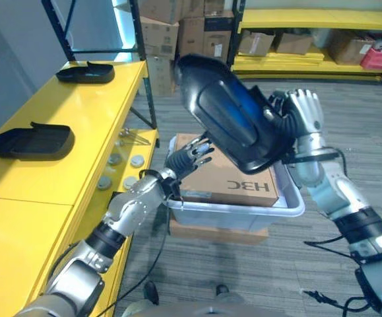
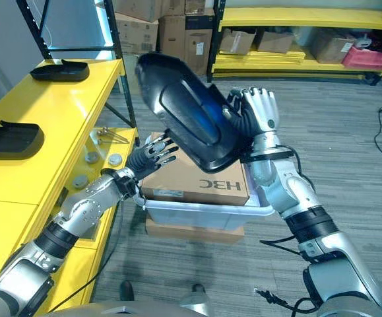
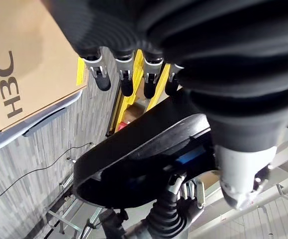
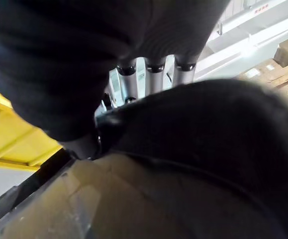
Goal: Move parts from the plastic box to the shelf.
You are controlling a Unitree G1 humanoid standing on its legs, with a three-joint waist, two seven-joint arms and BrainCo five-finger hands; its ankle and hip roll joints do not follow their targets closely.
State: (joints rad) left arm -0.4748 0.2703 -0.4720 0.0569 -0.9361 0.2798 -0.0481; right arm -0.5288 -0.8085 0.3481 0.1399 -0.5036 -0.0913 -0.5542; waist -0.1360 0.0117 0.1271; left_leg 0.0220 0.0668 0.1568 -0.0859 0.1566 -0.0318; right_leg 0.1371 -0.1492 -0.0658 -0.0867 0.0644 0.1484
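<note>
A large glossy black moulded part (image 1: 227, 112) hangs tilted in the air above the clear plastic box (image 1: 243, 210). My right hand (image 1: 304, 113) is shut on its right edge, with the fingers (image 4: 153, 74) reaching behind the part (image 4: 208, 139). My left hand (image 1: 189, 157) is open, fingers (image 3: 126, 82) straight, just under the part's lower left side and over a brown cardboard box (image 1: 227, 178) that sits in the plastic box. It does not touch the part. The yellow shelf (image 1: 59, 191) runs along the left and carries two smaller black parts (image 1: 29, 140) (image 1: 85, 72).
Dark rack uprights (image 1: 144, 66) stand at the shelf's far end. Several round metal discs (image 1: 118, 168) lie on a lower yellow ledge beside the plastic box. Another cardboard box (image 1: 217, 232) sits under the plastic box. Stacked cartons (image 1: 177, 33) and a yellow rack (image 1: 309, 59) line the back.
</note>
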